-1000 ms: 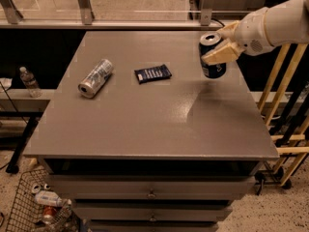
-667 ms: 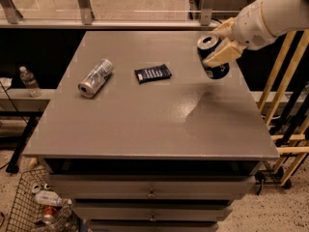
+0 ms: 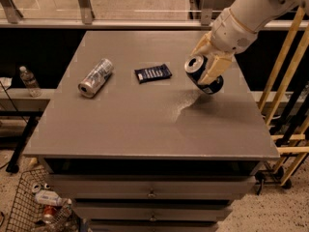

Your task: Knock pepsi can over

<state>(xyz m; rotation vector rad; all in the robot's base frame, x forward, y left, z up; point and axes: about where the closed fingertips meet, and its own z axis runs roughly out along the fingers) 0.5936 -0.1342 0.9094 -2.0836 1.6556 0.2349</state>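
The pepsi can (image 3: pixel 195 65), dark blue with a silver top, is on the right side of the grey table (image 3: pixel 145 124). It is tilted, its top leaning left toward the camera and its base (image 3: pixel 215 87) low near the tabletop. My gripper (image 3: pixel 204 65) comes in from the upper right on a white arm. Its cream fingers (image 3: pixel 214 66) stand on either side of the can and are closed on it.
A slimmer silver can (image 3: pixel 95 77) lies on its side at the table's left. A flat dark snack wrapper (image 3: pixel 152 73) lies mid-table. A wooden rack (image 3: pixel 282 81) stands right of the table. A water bottle (image 3: pixel 30 81) and a wire basket (image 3: pixel 38 207) are at left.
The can stood nearly upright in the gripper before. The gripper has since swung a little left and toward the camera, and the can now tilts strongly to the left.
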